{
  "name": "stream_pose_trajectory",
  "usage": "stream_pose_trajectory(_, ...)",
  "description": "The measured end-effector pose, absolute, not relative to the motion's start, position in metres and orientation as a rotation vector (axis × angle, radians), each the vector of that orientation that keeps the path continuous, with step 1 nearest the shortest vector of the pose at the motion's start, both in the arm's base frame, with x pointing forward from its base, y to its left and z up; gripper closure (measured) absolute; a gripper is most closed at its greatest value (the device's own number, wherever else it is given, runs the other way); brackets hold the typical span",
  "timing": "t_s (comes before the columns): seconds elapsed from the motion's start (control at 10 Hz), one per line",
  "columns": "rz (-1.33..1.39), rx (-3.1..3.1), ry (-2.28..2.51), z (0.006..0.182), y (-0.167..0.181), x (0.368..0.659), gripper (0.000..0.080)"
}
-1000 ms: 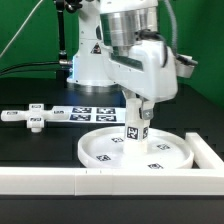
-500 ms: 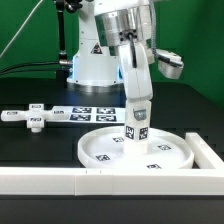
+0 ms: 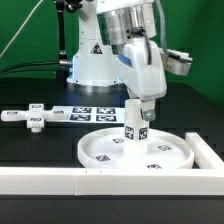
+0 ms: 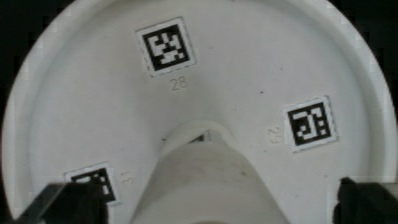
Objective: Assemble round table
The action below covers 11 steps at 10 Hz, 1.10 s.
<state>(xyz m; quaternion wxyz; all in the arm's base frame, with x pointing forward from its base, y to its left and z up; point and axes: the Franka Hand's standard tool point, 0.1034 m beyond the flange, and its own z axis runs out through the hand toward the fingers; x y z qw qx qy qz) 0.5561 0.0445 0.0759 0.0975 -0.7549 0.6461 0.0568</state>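
Note:
The large round disc [image 3: 150, 152] lies flat on the black table. The short post [image 3: 135, 130] stands upright on its middle. My gripper [image 3: 135, 107] hangs straight above the post, its fingers down around the post's top. In the wrist view the disc [image 4: 196, 100] fills the picture and the post [image 4: 240, 175] rises toward the camera. The dark fingertips [image 4: 45, 205] stand far apart on either side of the post with a gap on each side, so the gripper [image 4: 214, 208] is open. The cross-shaped foot piece [image 3: 35, 119] lies at the exterior view's left.
The marker board [image 3: 95, 114] lies flat behind the disc. The long white border wall [image 3: 90, 182] runs along the front and up the exterior view's right side [image 3: 208, 150]. The robot's base [image 3: 92, 62] stands at the back.
The wrist has turned about the post's axis, one way and then the other. The post and the disc have stayed in place.

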Motion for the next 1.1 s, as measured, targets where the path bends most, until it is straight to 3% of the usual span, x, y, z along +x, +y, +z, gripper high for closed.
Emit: stream_pose_trajectory(1.1, 0.007, -2.909, 0.589, 0.086, 0.056, 0.551, 0.015)
